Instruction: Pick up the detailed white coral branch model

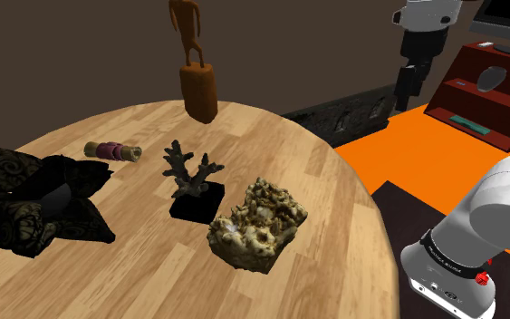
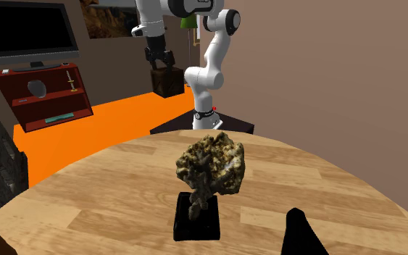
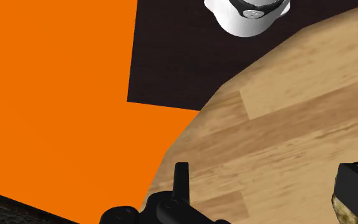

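Note:
A branching coral model [image 1: 187,170], drawn dark grey, stands upright on a black square base [image 1: 196,205] near the middle of the round wooden table [image 1: 334,199]. A lumpy, porous cream coral chunk [image 1: 257,223] lies right beside it. In the second exterior view the branch [image 2: 198,200] on its base stands in front of that chunk [image 2: 211,161]. My gripper [image 1: 405,89] hangs high beyond the table's edge, well away from both corals, also seen in the second exterior view [image 2: 159,64]. In the wrist view its fingers [image 3: 181,177] stand apart with nothing between them, above the table rim, with the chunk's edge [image 3: 340,209] beside one finger.
A brown wooden figurine [image 1: 197,77] stands at the table's far edge. A small roll [image 1: 112,150] and a dark patterned cloth [image 1: 31,195] lie at the shoulder view's left. The floor [image 3: 56,95] is orange. A red shelf [image 2: 46,98] stands under a TV [image 2: 25,32].

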